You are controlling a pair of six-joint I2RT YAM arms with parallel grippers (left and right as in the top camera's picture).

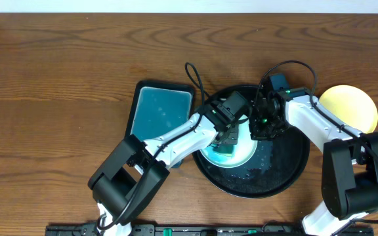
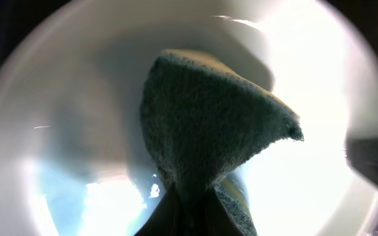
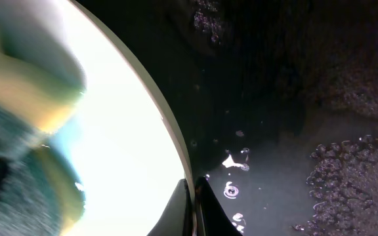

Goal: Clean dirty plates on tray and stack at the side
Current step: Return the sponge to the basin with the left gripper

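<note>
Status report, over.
Left tool shut on green scrub sponge, on pale mint round plate. Right tool pinching that plate's rim. Plate in glossy black round tray. Nothing blocking.

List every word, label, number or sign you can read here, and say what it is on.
No text can be read in any view.
Mint plate, yellow plate, black tray, teal tray, sponge: no print shows.
Rail at the bottom edge: any marks are too small to read.

Teal tray [image 1: 163, 108], green sponge [image 2: 209, 124], wooden table [image 1: 58, 78]
</note>
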